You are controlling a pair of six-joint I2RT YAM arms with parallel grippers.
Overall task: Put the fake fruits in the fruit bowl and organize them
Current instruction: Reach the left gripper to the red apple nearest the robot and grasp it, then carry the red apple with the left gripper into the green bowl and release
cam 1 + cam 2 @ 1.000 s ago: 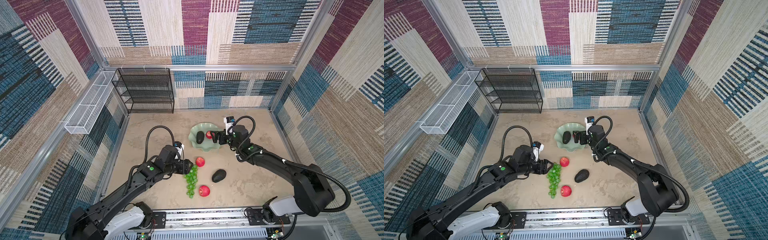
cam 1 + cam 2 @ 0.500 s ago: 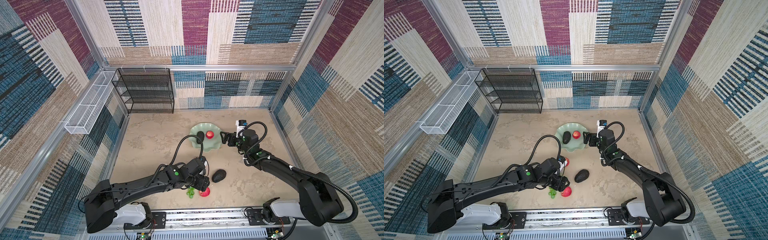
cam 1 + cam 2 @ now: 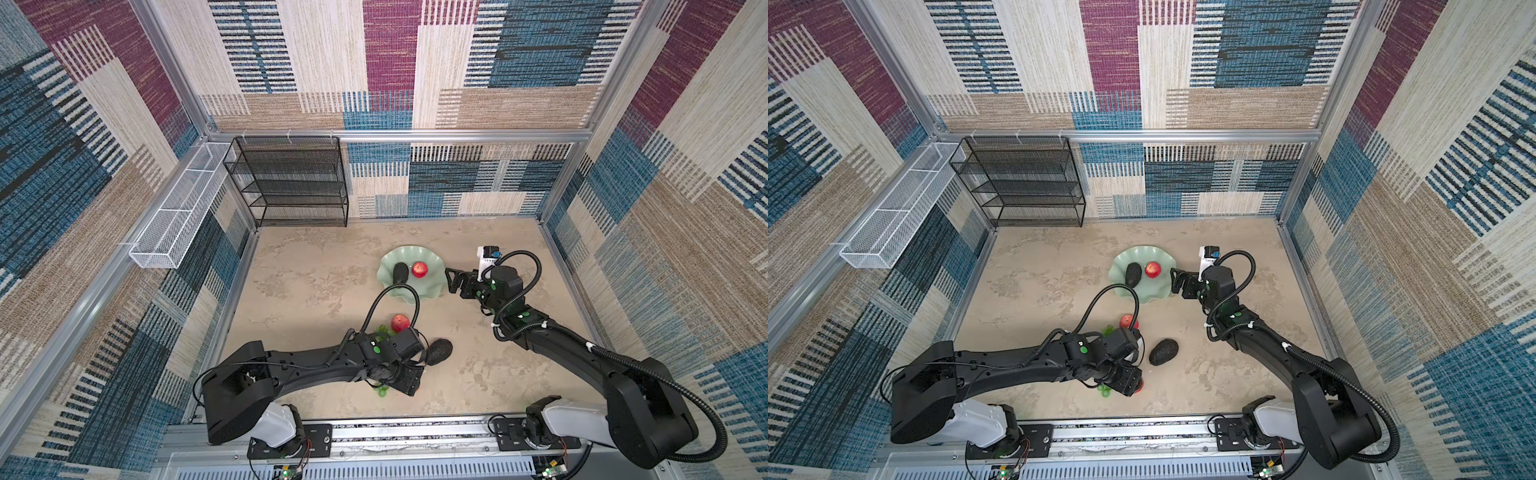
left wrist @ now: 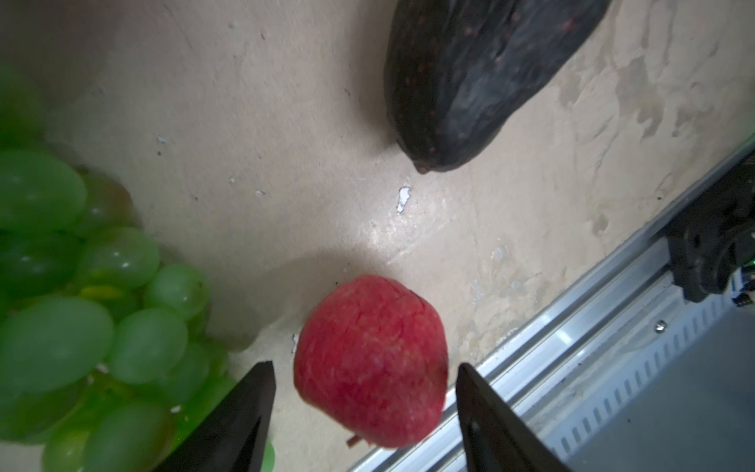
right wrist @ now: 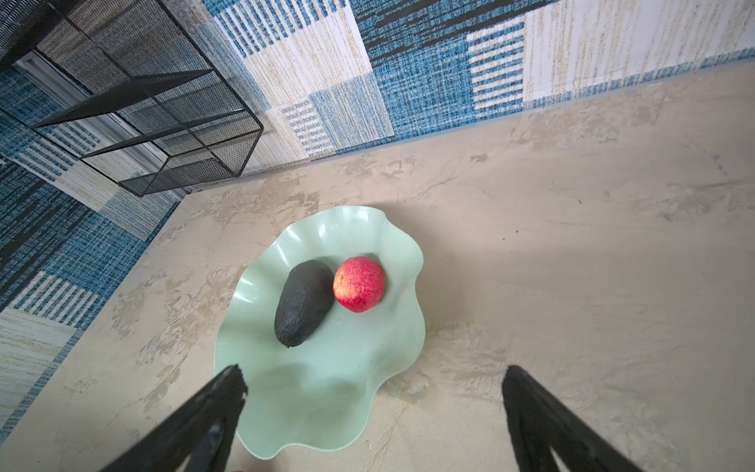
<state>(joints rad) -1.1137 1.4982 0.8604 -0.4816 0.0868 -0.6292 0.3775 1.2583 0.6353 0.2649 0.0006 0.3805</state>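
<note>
left claw is straddling the front apple. its jaws are standing half apart, with a gap showing on the grape side, and are gripping nothing yet. the grapes are lying just beside that jaw, the rail is running just in front of the apple, and the loose avocado is lying near. right claw is hanging wide and empty just beside the bowl, which is carrying the bowl avocado and the bowl apple, the two touching. the third apple is lying on the table between bowl and left arm.

likely faults:
- **off-centre closing:** the apple is sitting off-centre and near the tips, so closing may be squeezing the round fruit out toward the rail.
- **snagged grape:** the grape-side jaw may be catching a grape and dragging the bunch.
- **knocked fruit:** the arm swinging bowlward may be knocking the third apple or the loose avocado.
- **crowded bowl:** the right claw is crowding the rim, so the arms may be meeting there.
- **shallow bowl:** a fruit let go too high may be rolling out.
</note>
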